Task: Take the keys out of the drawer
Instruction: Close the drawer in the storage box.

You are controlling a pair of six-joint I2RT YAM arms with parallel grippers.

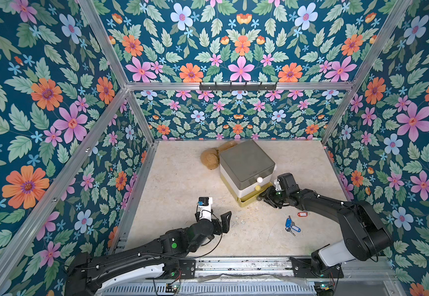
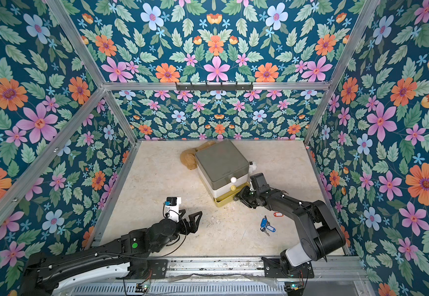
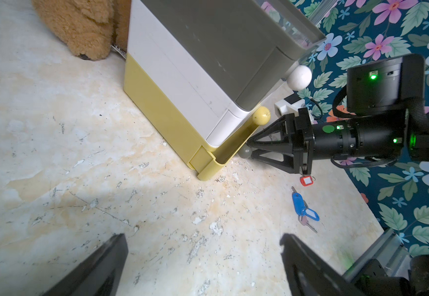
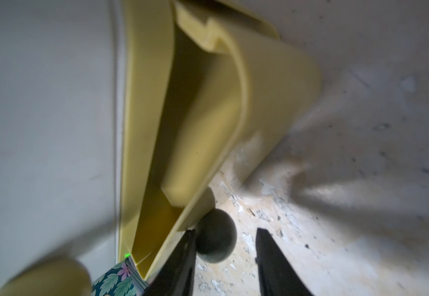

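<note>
Item, left hand: fingers are held wide apart and empty, over the counter. Item, plush toy: brown, lodged well ahead of the left hand and slightly to its left, pressed against the far side of the drawer unit. Item, drawer unit: three tiers, grey over white over yellow, set between the two hands and farther out than either. A white knob and a yellow knob are carried on the upper two fronts. Item, drawer: the yellow bottom tier, found pulled partly out, its front directly before the right hand. Item, right hand: fingers are parted and set to either side of the drawer's grey knob. One finger is seen close against the knob and the other stands clear of it, so the knob is straddled, not clamped. Item, keys: found outside the drawer, laid on the counter behind the right hand, just beside its forearm. A cluster with blue tags is noted, and a red tag is laid near it, closer to the hand.
</note>
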